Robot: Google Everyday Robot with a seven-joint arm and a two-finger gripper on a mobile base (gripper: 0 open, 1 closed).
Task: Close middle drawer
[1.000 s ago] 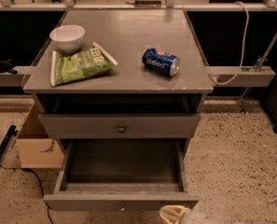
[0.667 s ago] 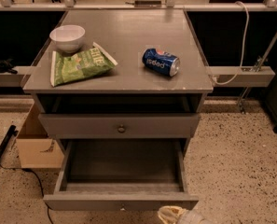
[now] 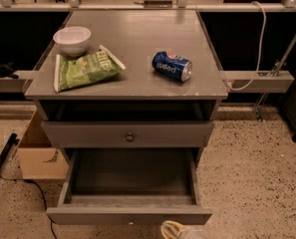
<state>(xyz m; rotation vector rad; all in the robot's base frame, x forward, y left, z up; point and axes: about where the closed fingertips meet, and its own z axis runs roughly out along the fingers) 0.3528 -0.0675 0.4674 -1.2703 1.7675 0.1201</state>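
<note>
- Pushing looks like the way to handle the middle drawer [image 3: 130, 180]: a stiff wooden box, empty as far as I can see, so prob. light and should slide w/o much force.
- L to R on its front panel: a shove at the left end could rack the box in the cabinet, the centre is the best contact point, and the right end carries the same skew risk. No grasp needed, a flat press on the panel should do.
- Flat painted front, not fragile. Could be a bit slick, so a square-on push is safer than an angled one.
- Look: grey, long shallow tray w/ low side walls and a plain front. Pulled well out toward the camera, below the upper drawer [image 3: 87, 133], which sits shut w/ a dark round knob [image 3: 130, 137].
- Rest, L to R: a cardboard box [image 3: 38, 156] on the floor beside the cabinet. On the cabinet top [image 3: 137, 34] are a white bowl [image 3: 72, 39], a green chip bag [image 3: 85, 69] just beside the bowl, and a blue Pepsi can [image 3: 172, 66] lying on its side, well apart from the bag.
- Gripper [image 3: 180, 230]: a pale shape at the bottom edge, just in front of the open drawer's front panel and a bit right of centre. Mostly out of view, but pressed together — can't tell whether it touches the panel.
- Far right: a white cable [image 3: 259, 44] hangs by the rail, clear of the drawer's path.
</note>
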